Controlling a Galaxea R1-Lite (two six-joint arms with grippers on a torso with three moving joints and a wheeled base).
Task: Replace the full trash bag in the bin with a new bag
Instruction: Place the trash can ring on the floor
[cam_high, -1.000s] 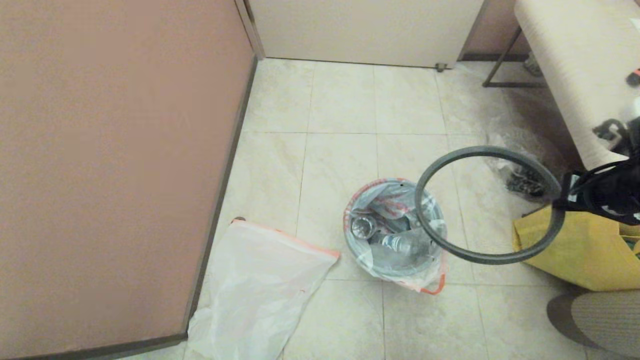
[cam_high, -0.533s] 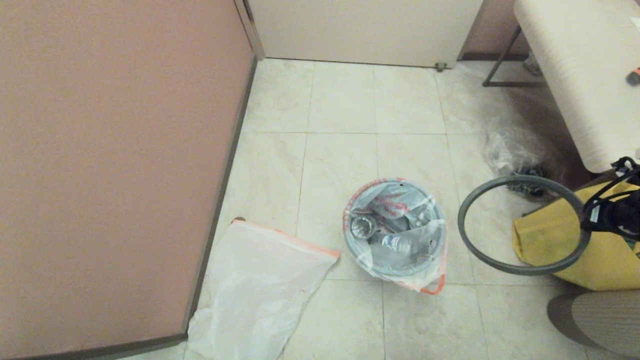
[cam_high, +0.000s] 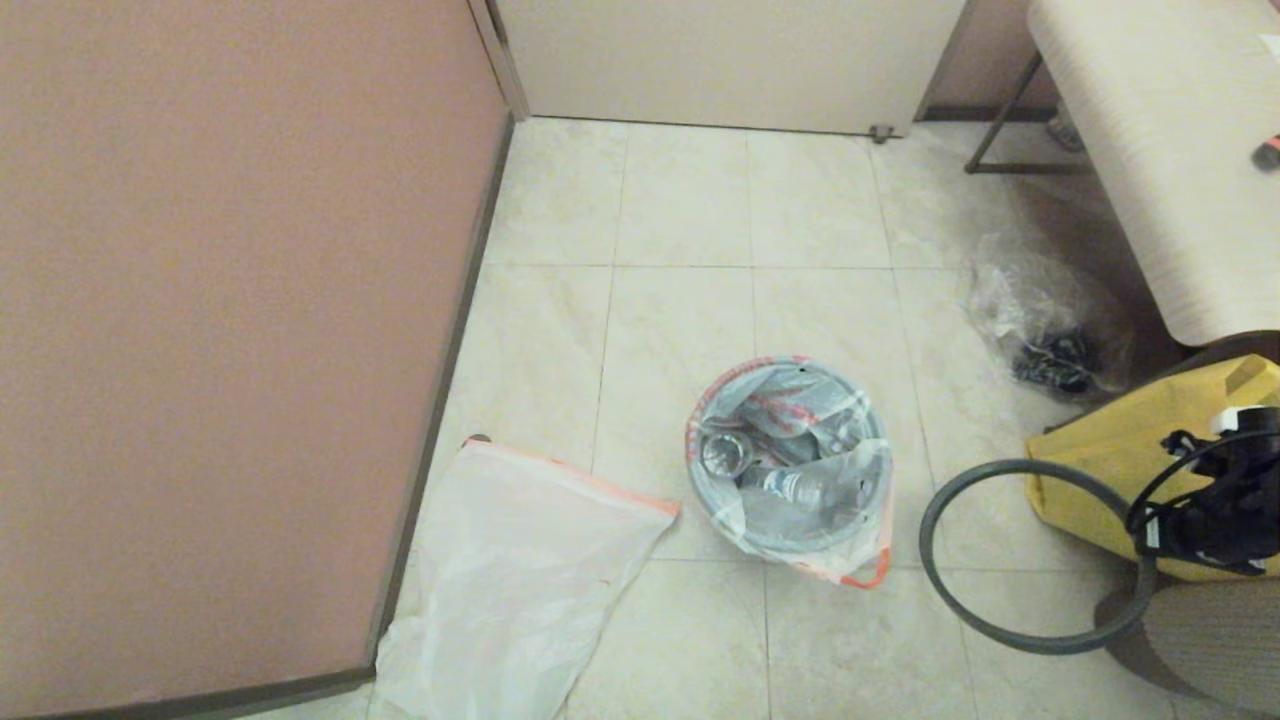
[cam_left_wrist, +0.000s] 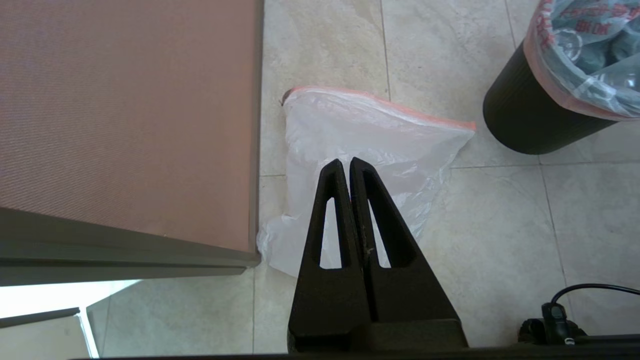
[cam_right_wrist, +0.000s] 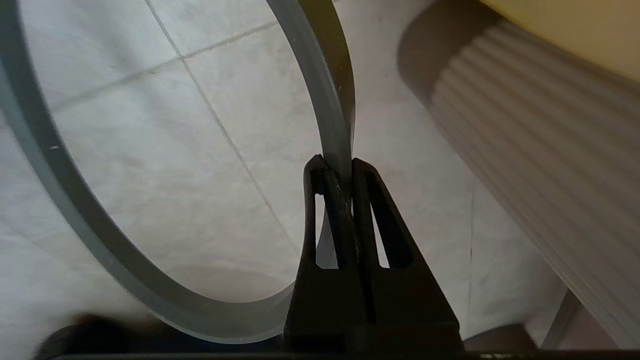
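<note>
The bin (cam_left_wrist: 525, 120) is a small black pail standing on the tiled floor. The full trash bag (cam_high: 790, 460) lines it, with its orange-red hem folded over the rim and bottles inside. The new bag (cam_high: 520, 570) lies flat on the floor by the partition, left of the bin. Right of the bin, low near the floor, my right gripper (cam_high: 1148, 540) is shut on the dark grey ring (cam_high: 925, 540). The ring (cam_right_wrist: 332, 100) passes between that gripper's (cam_right_wrist: 334, 165) fingertips. My left gripper (cam_left_wrist: 346, 162) is shut and empty above the new bag (cam_left_wrist: 370, 130).
A pink-brown partition (cam_high: 200, 300) fills the left side. A yellow cloth tote (cam_high: 1090, 480) and a clear wrinkly bag with dark contents (cam_high: 1050, 320) sit right of the bin. A pale bench (cam_high: 1150, 150) stands at the back right, and a ribbed grey object (cam_high: 1200, 640) lies at the front right.
My right gripper has carried the ring from above the bin down and to the right, until it is low beside the yellow tote. The bags and the bin have not moved.
</note>
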